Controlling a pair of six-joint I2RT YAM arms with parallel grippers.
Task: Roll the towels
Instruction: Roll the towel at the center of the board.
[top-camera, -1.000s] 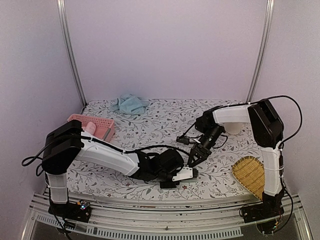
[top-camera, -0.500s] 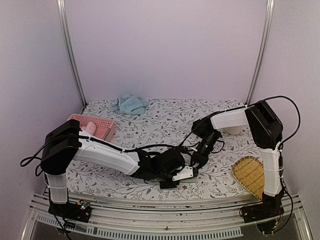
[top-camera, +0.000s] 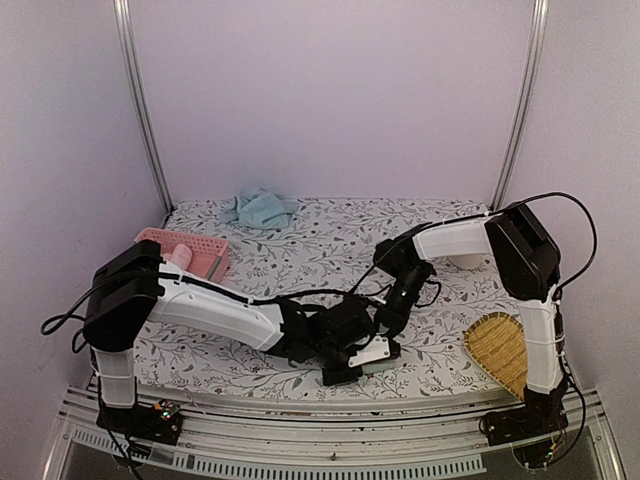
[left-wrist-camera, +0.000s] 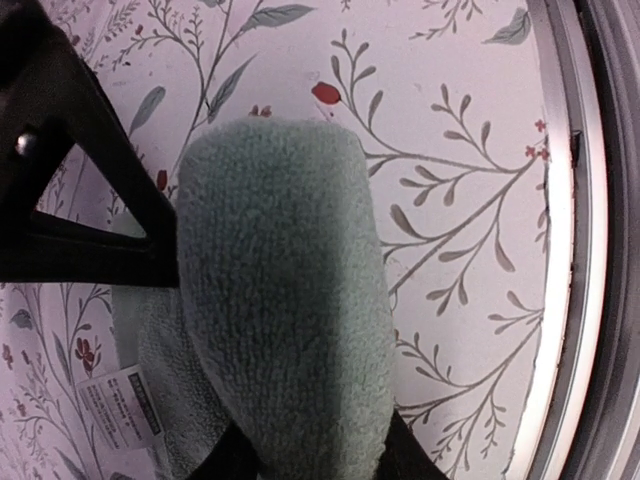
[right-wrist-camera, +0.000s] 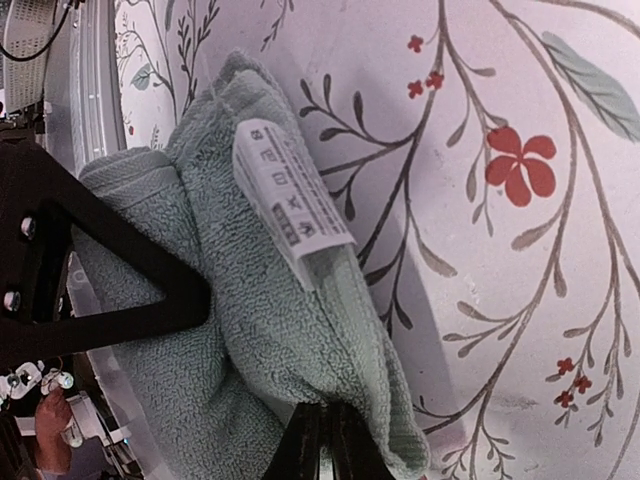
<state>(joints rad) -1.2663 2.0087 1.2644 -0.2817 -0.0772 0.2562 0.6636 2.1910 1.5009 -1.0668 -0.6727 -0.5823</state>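
Observation:
A grey-green towel (top-camera: 376, 352) lies near the table's front edge, partly rolled. In the left wrist view the rolled part (left-wrist-camera: 285, 300) fills the middle, and my left gripper (left-wrist-camera: 315, 462) is shut around it, a dark finger on each side. In the right wrist view the towel's loose end (right-wrist-camera: 300, 330), with its white label (right-wrist-camera: 285, 200), is bunched up in a raised fold, and my right gripper (right-wrist-camera: 322, 435) is pinched shut on its edge. The two grippers (top-camera: 362, 345) (top-camera: 386, 320) sit close together. A second, blue towel (top-camera: 260, 207) lies crumpled at the back.
A pink basket (top-camera: 185, 250) stands at the left. A woven tray (top-camera: 500, 350) lies at the front right, beside the right arm's base. The metal front rail (left-wrist-camera: 590, 250) runs close beside the roll. Cables hang from both arms.
My right gripper has moved down and now reaches the towel's loose end. The left gripper and the roll have barely moved.

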